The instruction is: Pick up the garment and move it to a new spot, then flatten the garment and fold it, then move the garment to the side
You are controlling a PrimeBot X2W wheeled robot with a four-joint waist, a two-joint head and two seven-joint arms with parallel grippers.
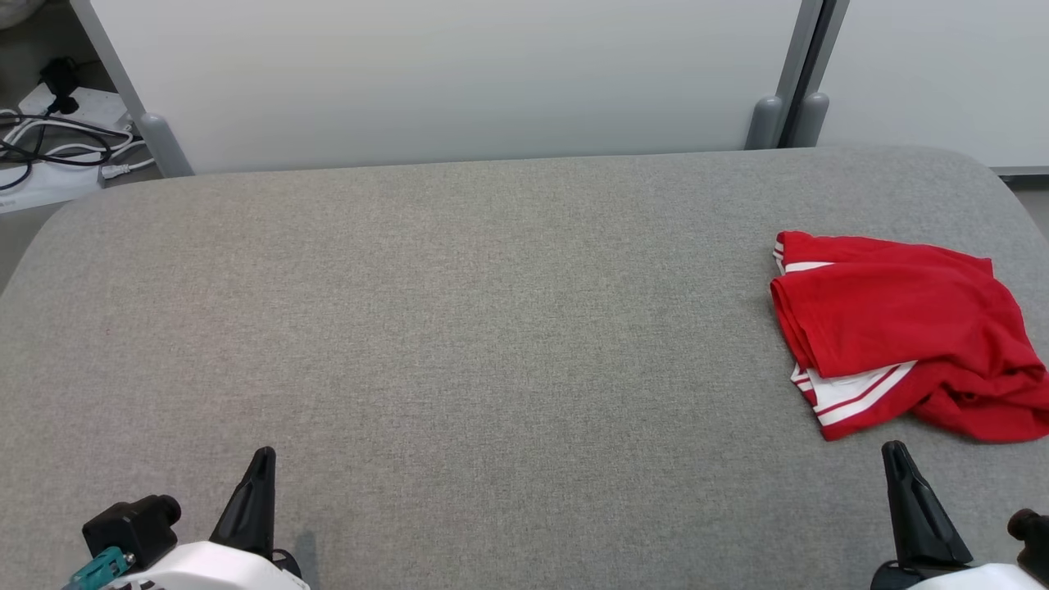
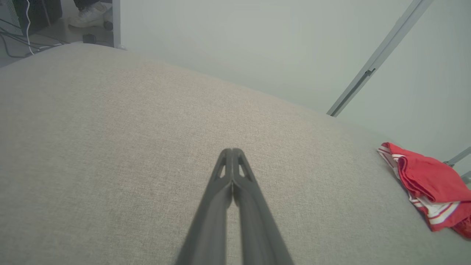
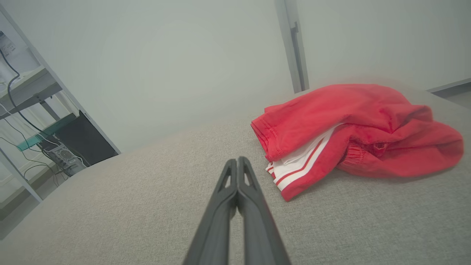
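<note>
The garment (image 1: 897,328) is red with white stripes and lies loosely bundled at the right side of the grey padded table (image 1: 492,328). It also appears in the left wrist view as the garment (image 2: 430,184) at far right, and close ahead in the right wrist view as the garment (image 3: 349,132). My left gripper (image 1: 261,459) rests shut at the lower left, fingers pressed together (image 2: 232,154), holding nothing. My right gripper (image 1: 895,455) is shut and empty at the lower right, its tips (image 3: 237,163) just short of the garment's striped hem.
White partition panels (image 1: 459,74) with grey posts (image 1: 766,119) stand behind the table. Cables and a power strip (image 1: 57,131) lie on the floor at the far left. A shelf with a computer case (image 3: 66,147) stands beyond the table's left end.
</note>
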